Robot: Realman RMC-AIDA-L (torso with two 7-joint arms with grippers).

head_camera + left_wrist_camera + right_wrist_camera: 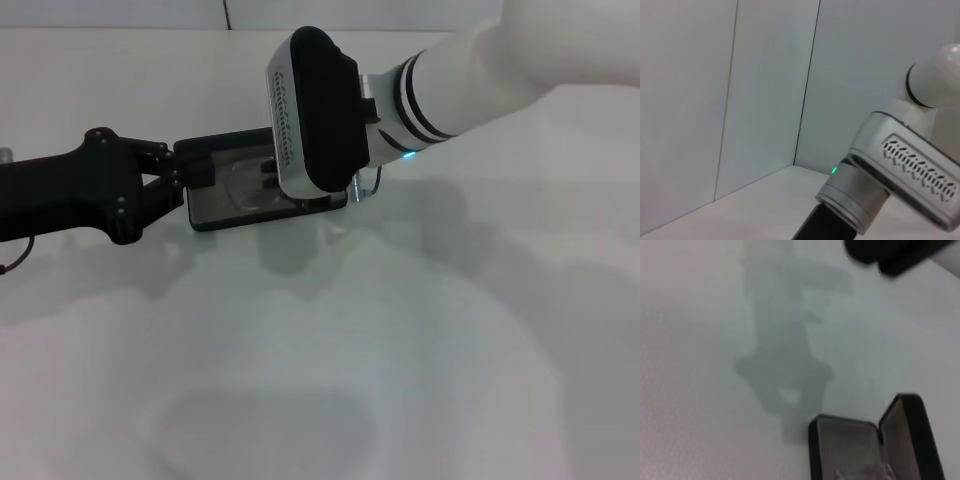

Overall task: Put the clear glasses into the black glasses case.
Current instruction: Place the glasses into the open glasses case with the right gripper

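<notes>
Case, matte black, grey-lined, hinged open, holds clear glasses; left claw nearly closed, right claw's state indiscernible.

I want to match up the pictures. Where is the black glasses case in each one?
Head view: the black glasses case lies open on the white table, upper middle, between the left gripper and the right arm's wrist.
Left wrist view: not in it.
Right wrist view: bottom right corner, open, grey lining showing.
Shared landmark: the white table.
</notes>
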